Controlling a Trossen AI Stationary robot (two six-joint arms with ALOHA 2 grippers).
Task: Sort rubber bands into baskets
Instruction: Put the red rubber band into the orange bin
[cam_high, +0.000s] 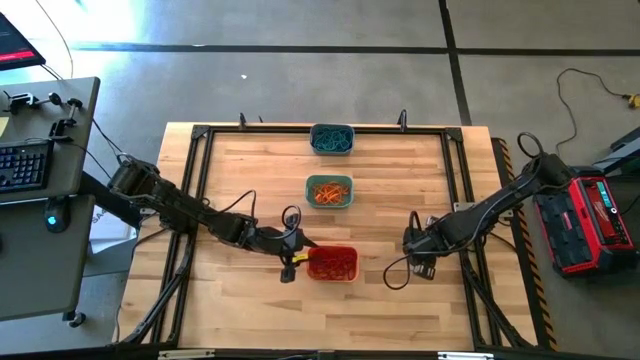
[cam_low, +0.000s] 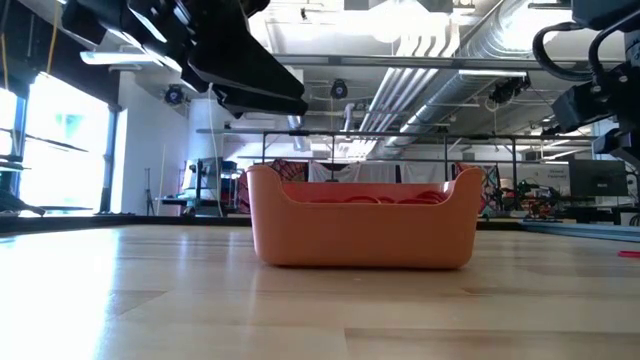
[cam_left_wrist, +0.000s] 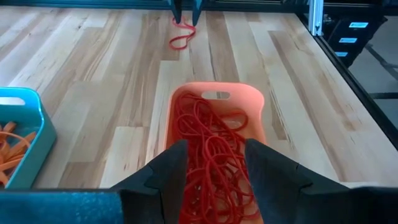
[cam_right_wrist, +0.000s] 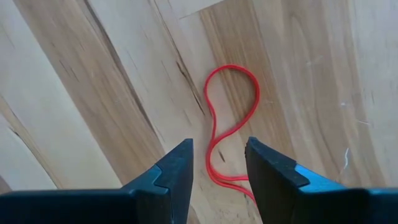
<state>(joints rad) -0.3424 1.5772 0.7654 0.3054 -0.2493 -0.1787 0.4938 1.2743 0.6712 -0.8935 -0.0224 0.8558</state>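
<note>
The orange basket (cam_high: 333, 263) sits on the wooden table (cam_high: 240, 180), filled with red rubber bands (cam_left_wrist: 208, 149). The left gripper (cam_left_wrist: 216, 163) hangs just above this basket's near end, its fingers spread apart and holding nothing. Beyond the basket's far end, a single red rubber band (cam_right_wrist: 227, 124) lies twisted on the bare wood, and the right gripper (cam_right_wrist: 217, 163) hovers over it, fingers parted on either side of the loop's tail, gripping nothing.
</note>
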